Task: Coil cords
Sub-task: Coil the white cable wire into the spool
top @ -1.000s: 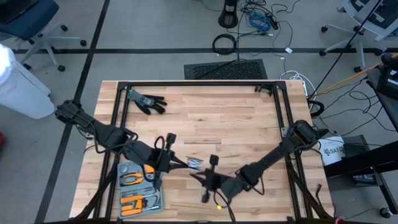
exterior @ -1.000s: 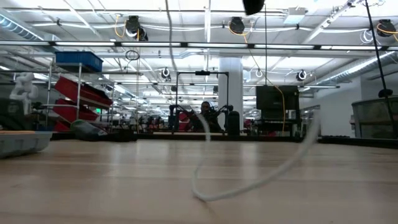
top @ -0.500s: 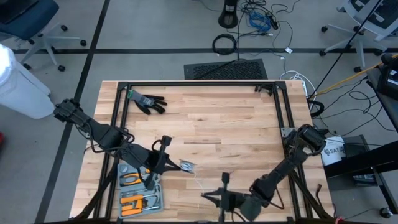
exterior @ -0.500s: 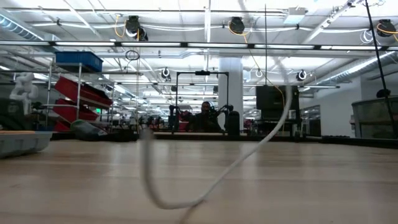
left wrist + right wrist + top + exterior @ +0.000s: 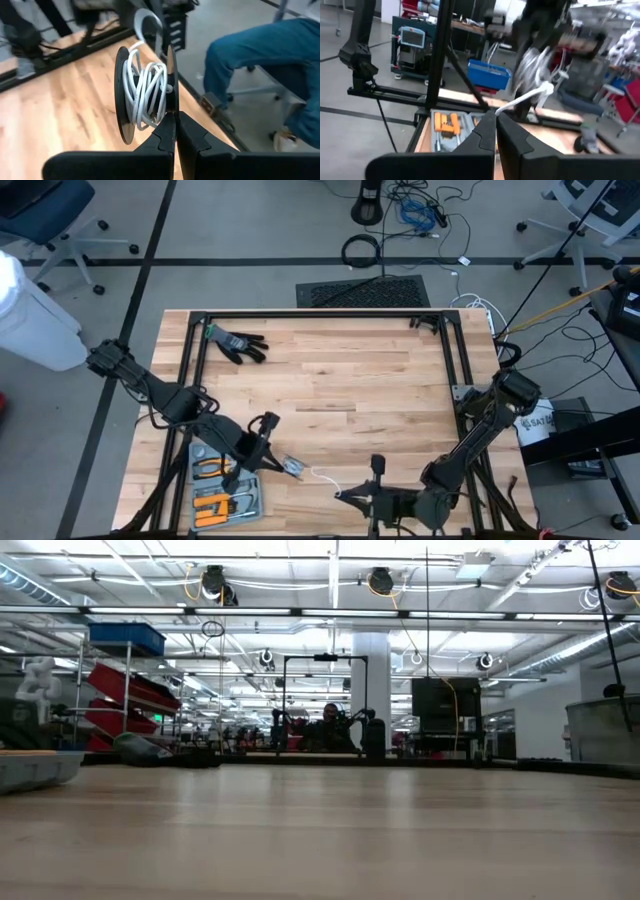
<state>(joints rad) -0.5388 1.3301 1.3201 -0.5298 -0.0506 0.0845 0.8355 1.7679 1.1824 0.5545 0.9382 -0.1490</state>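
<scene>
Left claw [image 5: 272,458] pinched tight on the black spool [image 5: 145,95] near the table's [image 5: 380,380] front edge, toward the front-left corner, by the tool tray [image 5: 222,492]. White cord [image 5: 322,476] partly wound on, loose tail running rightward along that edge toward the right claw [image 5: 345,498], shut on the tail's end. Spool standing on edge, axle roughly level, discs upright. Cord's long axis roughly left-right between the claws; left arm nearer the spool.
</scene>
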